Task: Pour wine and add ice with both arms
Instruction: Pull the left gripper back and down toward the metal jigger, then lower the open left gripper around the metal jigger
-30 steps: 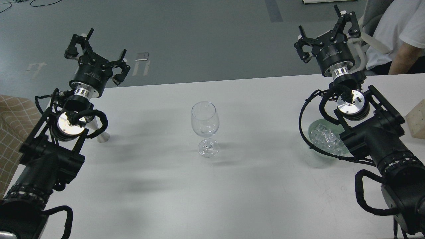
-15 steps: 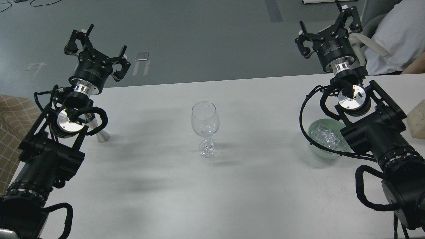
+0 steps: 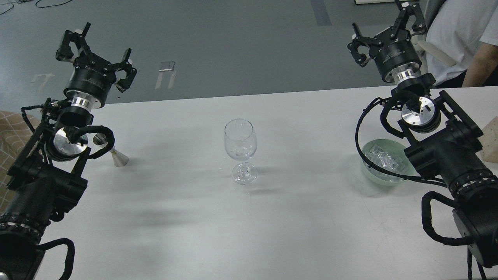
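A clear stemmed glass (image 3: 240, 149) stands upright in the middle of the white table (image 3: 249, 225). A pale green bowl (image 3: 372, 174) holding the ice (image 3: 383, 160) sits at the right, partly hidden by my right arm. A small silver hourglass-shaped measuring cup (image 3: 112, 151) stands at the left, partly behind my left arm; the wine is too clear to see. My left gripper (image 3: 92, 50) is open and empty, raised past the table's far left edge. My right gripper (image 3: 385, 29) is open and empty, raised past the far right edge.
A person in a white shirt (image 3: 459, 35) sits at the far right behind the table. A beige block (image 3: 491, 140) is at the right edge. A checked brown cloth (image 3: 13, 128) lies at the left edge. Grey floor lies beyond the table.
Both arms have lifted and drawn outward: the left gripper moved up and left, uncovering more of the silver cup; the right gripper moved up, uncovering more of the ice bowl. The glass stayed put.
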### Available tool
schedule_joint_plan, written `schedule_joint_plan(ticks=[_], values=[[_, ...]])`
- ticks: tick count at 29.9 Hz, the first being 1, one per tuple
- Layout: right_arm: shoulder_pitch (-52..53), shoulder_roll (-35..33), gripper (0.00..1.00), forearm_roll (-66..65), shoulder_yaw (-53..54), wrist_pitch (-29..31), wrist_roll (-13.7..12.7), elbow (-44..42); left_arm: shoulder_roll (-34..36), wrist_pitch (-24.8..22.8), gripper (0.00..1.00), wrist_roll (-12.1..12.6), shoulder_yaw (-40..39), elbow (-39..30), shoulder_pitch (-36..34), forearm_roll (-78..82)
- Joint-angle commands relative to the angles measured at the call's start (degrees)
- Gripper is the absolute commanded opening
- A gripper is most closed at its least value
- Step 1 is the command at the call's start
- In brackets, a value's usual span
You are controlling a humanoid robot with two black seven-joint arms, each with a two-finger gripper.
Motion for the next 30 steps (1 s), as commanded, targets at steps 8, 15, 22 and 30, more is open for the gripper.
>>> schedule_joint_plan(ticks=[8,15,22,30], values=[[-4.45,-0.61,1.00,0.00,-0.01,0.05,0.10,4.55,4.07,-4.98,0.99,-0.56,0.56,-11.37,7.53,-0.06],[-8.23,-2.19,1.00,0.09,0.16,-0.30,0.36,7.28,7.86,-4.98,0.99,-0.30,-3.20,-14.81,14.46,-1.64],[-9.20,-2.02,1.00,0.09,-0.10,-0.39,0.01,8.08,8.30,-4.98,0.98,0.58,-6.91,-15.43,19.57,-7.53],[-9.12,-2.10,1.00,0.26,-0.01,-0.74,-0.17,8.16,8.12,-4.89,0.98,0.67,-9.63,-27.11,30.90,-7.97]])
